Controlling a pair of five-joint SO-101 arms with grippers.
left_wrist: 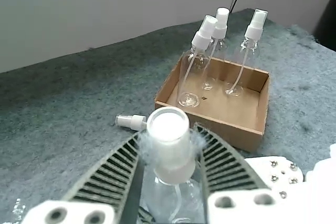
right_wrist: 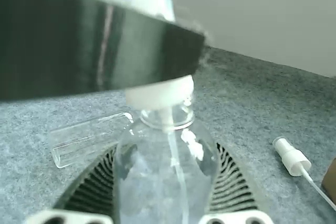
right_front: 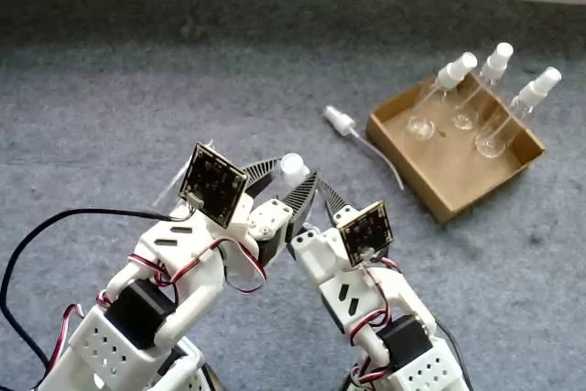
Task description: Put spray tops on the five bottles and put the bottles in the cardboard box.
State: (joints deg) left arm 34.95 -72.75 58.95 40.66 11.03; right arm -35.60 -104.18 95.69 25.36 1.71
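Left gripper [left_wrist: 169, 144] is closed tight on the spray top [left_wrist: 168, 128]. Right gripper [right_wrist: 165, 179] is closed round the body of the bottle [right_wrist: 157, 153], just under the neck. The top sits on the neck with its dip tube down inside the bottle. All of this is at the centre of the high view.

Risks, as I judge them:
- Top may go on crooked and jam, since I can't tell if it's square to the neck.
- Clear bottle could slip or twist in the right fingers if the left pushes down hard.
- Left finger blocks much of the right wrist view, so alignment is hard to check.

Pose: both arms come in from the lower edge of the high view and their wrists converge mid-frame, left gripper above right.

Cardboard box [right_front: 449, 171], upper right, holds three capped bottles [right_front: 439, 98]. A loose spray top [right_front: 339, 120] lies just left of the box. An empty bottle [right_wrist: 89, 140] lies on the table.
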